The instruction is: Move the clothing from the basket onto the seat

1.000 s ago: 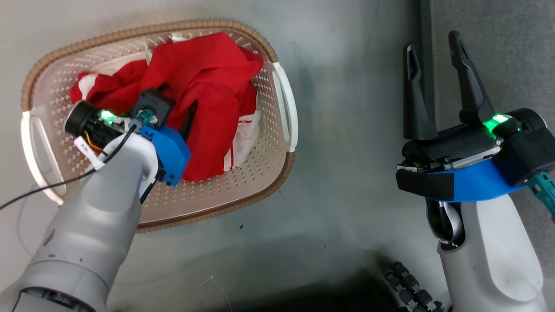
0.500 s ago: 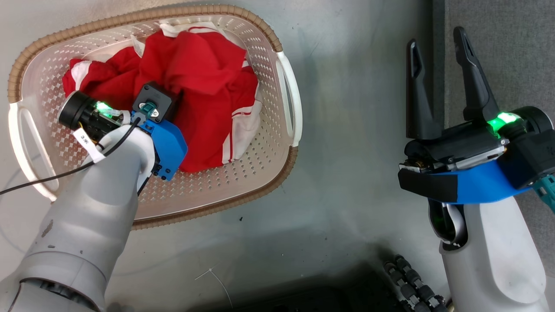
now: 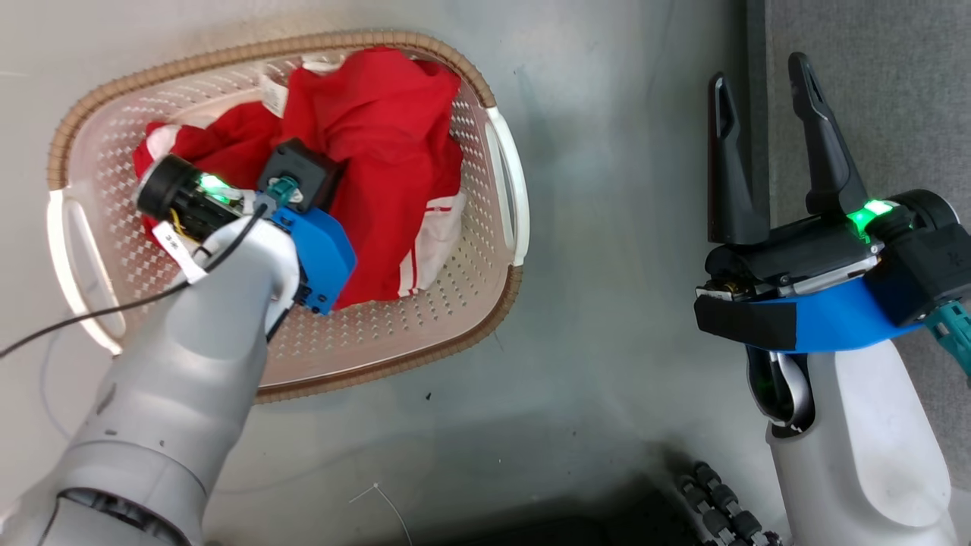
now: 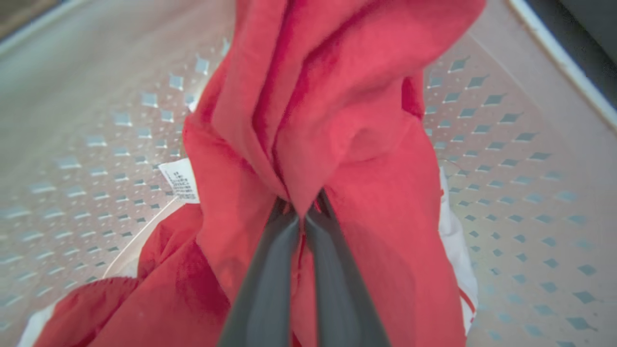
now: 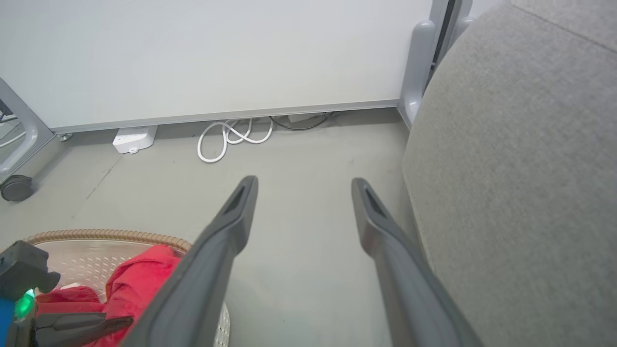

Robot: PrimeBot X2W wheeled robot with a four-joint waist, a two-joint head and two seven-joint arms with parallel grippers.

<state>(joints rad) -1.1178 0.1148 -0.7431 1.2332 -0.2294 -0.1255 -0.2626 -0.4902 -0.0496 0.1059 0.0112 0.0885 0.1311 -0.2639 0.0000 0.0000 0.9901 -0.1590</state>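
In the head view, the basket (image 3: 440, 303) sits on the grey floor (image 3: 607, 227) at the left. The red clothing (image 3: 379, 152) lies bunched up inside it, mostly in the far part. Its white stripes (image 3: 425, 250) show on the right side of the pile. The left arm (image 3: 190, 341) reaches down into the basket from the near side, and its wrist covers the middle of the pile. The right gripper (image 3: 758, 72) hangs at the right, well apart from the basket. Its 2 fingers are spread wide with nothing between them. Its right finger is over the edge of the grey seat (image 3: 872, 91) at the far right.

In the left wrist view, the left gripper (image 4: 301, 212) has its 2 fingers squeezed together on a fold of the red clothing. The cloth stands in a tall bunch past the fingertips. A small white label (image 4: 181, 178) with tiny print sits just left of the bunch. The basket's little holes show on both sides.

In the right wrist view, the right gripper's fingers are spread apart above the floor. The seat is just beside them on the right. The basket with the red clothing is at the near left. Far off, a looped white cable (image 5: 231, 137) lies on the floor below a white board (image 5: 217, 58).
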